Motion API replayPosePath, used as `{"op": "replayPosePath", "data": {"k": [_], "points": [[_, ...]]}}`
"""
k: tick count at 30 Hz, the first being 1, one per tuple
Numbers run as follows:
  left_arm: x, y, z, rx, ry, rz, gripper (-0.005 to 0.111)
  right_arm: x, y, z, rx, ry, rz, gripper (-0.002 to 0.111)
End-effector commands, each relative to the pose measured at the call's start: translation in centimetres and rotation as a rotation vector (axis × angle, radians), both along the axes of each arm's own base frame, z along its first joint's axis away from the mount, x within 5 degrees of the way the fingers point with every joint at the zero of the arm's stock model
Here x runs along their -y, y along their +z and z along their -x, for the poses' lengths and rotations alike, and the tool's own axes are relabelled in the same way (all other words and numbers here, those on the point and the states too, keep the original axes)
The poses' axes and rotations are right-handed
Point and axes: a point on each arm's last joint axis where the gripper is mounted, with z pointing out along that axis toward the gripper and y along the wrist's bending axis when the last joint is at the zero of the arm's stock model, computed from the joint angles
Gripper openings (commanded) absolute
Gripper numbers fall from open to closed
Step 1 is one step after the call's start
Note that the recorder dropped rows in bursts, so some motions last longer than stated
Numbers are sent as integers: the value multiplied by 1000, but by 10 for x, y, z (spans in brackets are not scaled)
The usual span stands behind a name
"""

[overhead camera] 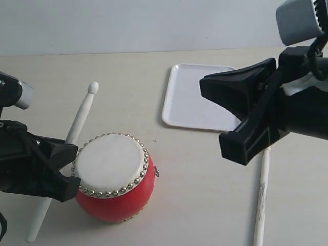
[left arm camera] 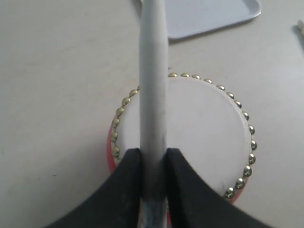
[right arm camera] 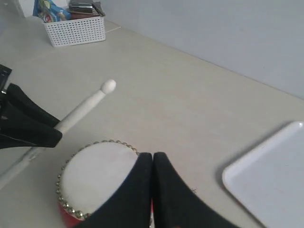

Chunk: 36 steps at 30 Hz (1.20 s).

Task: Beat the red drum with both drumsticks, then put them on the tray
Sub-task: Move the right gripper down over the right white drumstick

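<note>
Nearest: drum (overhead camera: 117, 201), upright on table (overhead camera: 205, 200), front-left of centre in ext. view. Glossy red barrel body, off-white skin on top, ring of shiny metal studs round the rim, small ring on its right side.

L gripper (left arm camera: 153, 156) sits low at the drum's left, arm coming in from the left edge. Jaws narrow, clamped on held stick (overhead camera: 82, 117) around mid-length. Stick is pale, slim and tilted: butt down by the table in front-left, knobbed tip up and away past the drum's far-left side. In the L wrist view it crosses over the left part of the skin; can't tell if it touches.

Loose stick (overhead camera: 263, 197) lies flat on the table, well right of the drum, w/ faint dark marks. Its far end is hidden behind the R arm.

R gripper (right arm camera: 152, 157) hangs above the table btwn drum and tray, arm reaching in from upper right, fingers pointing toward the drum. Jaws fully closed, pads together, nothing in them.

Tray (overhead camera: 190, 100) lies farther back, right of centre: flat, white, rounded corners, low rim.

Farthest: white mesh basket (right arm camera: 76, 31), w/ packets inside.
</note>
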Motion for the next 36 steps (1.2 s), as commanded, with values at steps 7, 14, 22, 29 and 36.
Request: {"op": "replayPosePath", "data": {"k": [7,14,22,29,36], "points": [[-2,0,1,3,1,-3,0,-26,38,-36,-123,-3,89,0],[-2,0,1,3,1,-3,0,8,83,-72,-133,-498,347,0],[-2,0,1,3,-1,-5,0,18,50,-68,-440,-634,575,0],[-2,0,1,0,1,-1,0,-14,5,-79,-703,-492,609,0],[-2,0,1,4,-6,-10,0,-34,-31,-104,-689,-450,637,0]]}}
